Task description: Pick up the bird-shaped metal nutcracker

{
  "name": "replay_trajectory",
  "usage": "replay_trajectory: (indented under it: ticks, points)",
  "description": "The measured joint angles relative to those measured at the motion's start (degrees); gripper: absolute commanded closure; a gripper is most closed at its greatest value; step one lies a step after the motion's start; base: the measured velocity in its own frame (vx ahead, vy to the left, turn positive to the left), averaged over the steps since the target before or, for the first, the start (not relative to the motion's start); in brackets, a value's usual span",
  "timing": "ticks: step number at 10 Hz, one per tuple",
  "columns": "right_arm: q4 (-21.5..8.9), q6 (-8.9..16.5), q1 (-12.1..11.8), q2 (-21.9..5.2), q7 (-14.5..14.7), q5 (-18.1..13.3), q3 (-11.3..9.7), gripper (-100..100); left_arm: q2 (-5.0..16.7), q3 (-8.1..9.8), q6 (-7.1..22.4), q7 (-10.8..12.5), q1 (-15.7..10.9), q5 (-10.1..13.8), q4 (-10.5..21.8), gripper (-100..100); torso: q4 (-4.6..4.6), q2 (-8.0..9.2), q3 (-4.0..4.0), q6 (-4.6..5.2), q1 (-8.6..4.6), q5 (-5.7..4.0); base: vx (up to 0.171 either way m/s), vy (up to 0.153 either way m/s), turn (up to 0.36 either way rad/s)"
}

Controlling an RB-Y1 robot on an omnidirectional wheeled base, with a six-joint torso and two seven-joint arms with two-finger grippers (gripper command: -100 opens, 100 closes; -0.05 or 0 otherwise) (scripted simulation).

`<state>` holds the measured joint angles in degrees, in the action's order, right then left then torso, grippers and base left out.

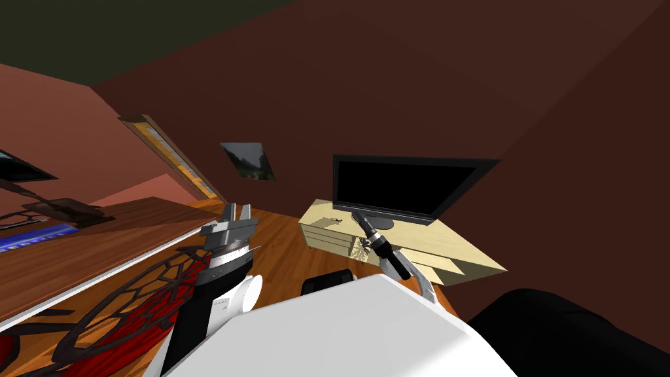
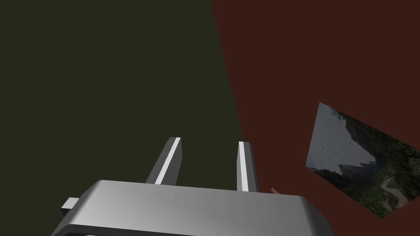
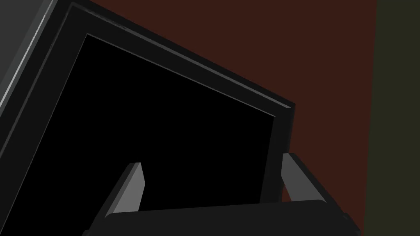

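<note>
The right gripper (image 3: 212, 159), jaws wide and empty, points toward the television (image 1: 402, 186), it seems to approach the pale table (image 1: 451, 243) where a small dark thing, probably the nutcracker (image 1: 335, 219), lies, while the left gripper (image 2: 209, 141) hangs raised aside, jaws narrowly apart.

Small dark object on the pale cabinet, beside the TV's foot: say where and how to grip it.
The small dark object lies low on the pale cabinet, its shape too small to read. Probably come down from above with the open right gripper, across its narrower width.
</note>
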<state>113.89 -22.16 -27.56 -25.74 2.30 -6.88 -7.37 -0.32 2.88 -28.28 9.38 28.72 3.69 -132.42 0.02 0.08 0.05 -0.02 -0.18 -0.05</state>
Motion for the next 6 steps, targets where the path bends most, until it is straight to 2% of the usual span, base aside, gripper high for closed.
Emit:
replay_trajectory:
  ticks: [4, 5, 6]
  points:
    - [-5.3, 0.5, 1.6, -4.4, 1.7, -1.2, -3.4, -100, 0.0, 0.0, 0.0, 0.0, 0.0, 0.0, 0.0, 0, 0.0, -0.03, -0.01, 0.0, 0.0, 0.0, -0.027, -0.04, 0.098]
    - [-7.3, -0.2, 1.7, -5.2, 2.0, -1.4, -3.9, -100, 0.0, 0.0, 0.0, 0.0, 0.0, 0.0, 0.0, 0, -0.01, -0.05, -0.02, 0.02, 0.05, 0.0, -0.04, -0.043, 0.138]
    - [-9.3, -0.3, 2.9, -7.2, 2.1, -1.6, -4.7, -100, 0.0, 0.0, 0.0, 0.0, 0.0, 0.0, 0.0, 0, 0.0, -0.02, -0.01, -0.01, 0.0, 0.0, -0.028, -0.028, 0.095]
